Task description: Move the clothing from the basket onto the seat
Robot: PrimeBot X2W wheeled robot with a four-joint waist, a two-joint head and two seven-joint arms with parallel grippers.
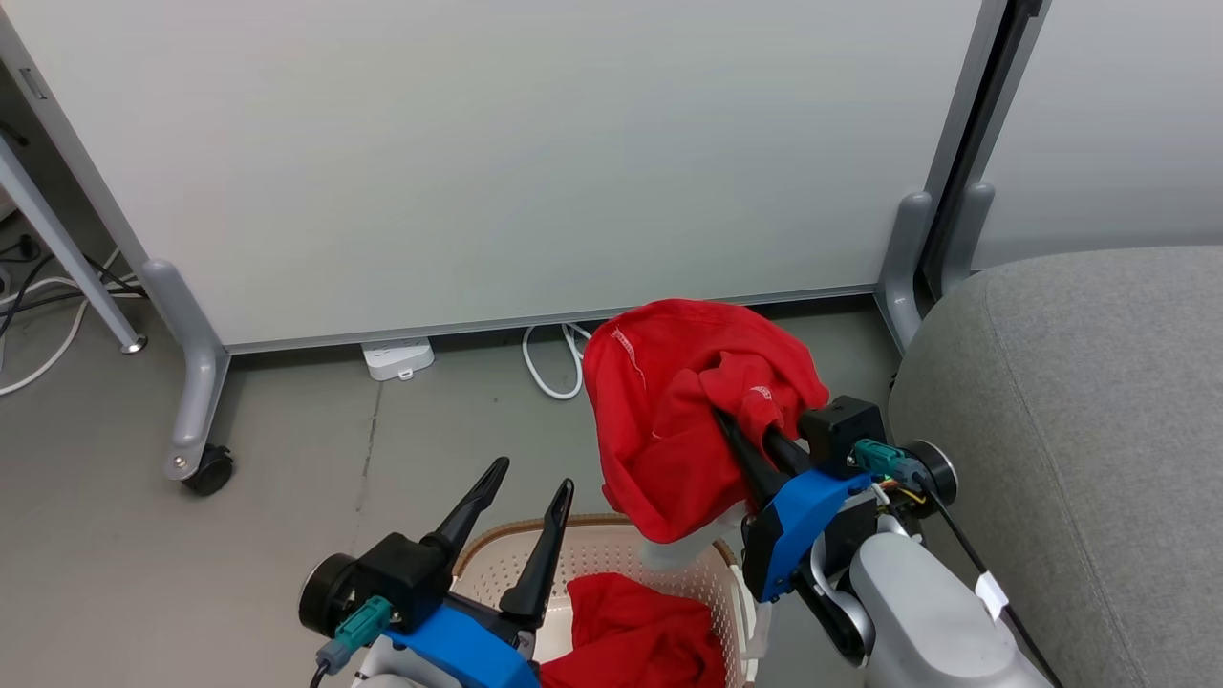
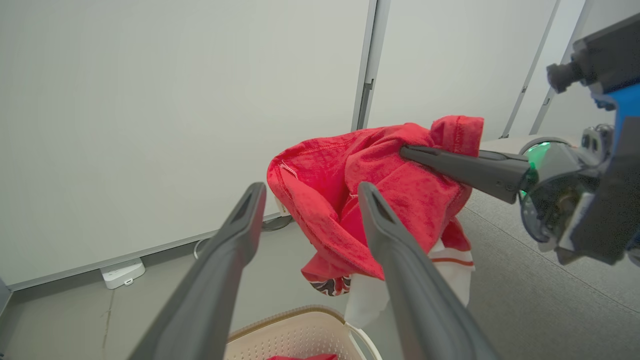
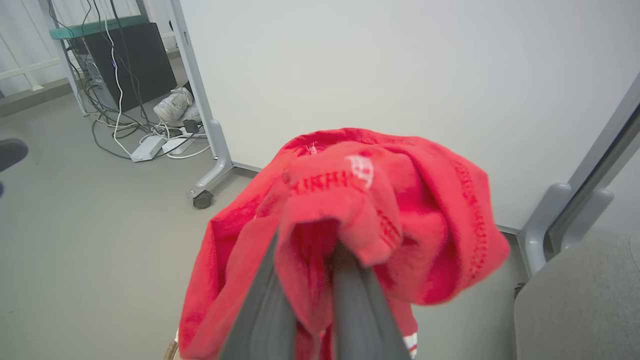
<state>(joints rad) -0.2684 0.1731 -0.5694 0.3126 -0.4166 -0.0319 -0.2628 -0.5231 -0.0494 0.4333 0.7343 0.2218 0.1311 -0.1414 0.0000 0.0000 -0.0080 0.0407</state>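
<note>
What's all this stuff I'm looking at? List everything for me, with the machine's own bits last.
basket: one, cream with a brown rim, on the grey floor right before the robot
lifted clothing: one bunch, red with some white, held up above the basket
clothing in basket: at least one piece, red, lying inside
sofa: one, grey, to the right
panels: two, white with grey legs, standing behind
power strip: one, white, on the floor under the bigger panel
shoe: one, white, beyond that panel's leg
left pincer: one, dark fingers, open and empty, above the basket's rim
right pincer: one, dark fingers, shut on the lifted clothing
</note>
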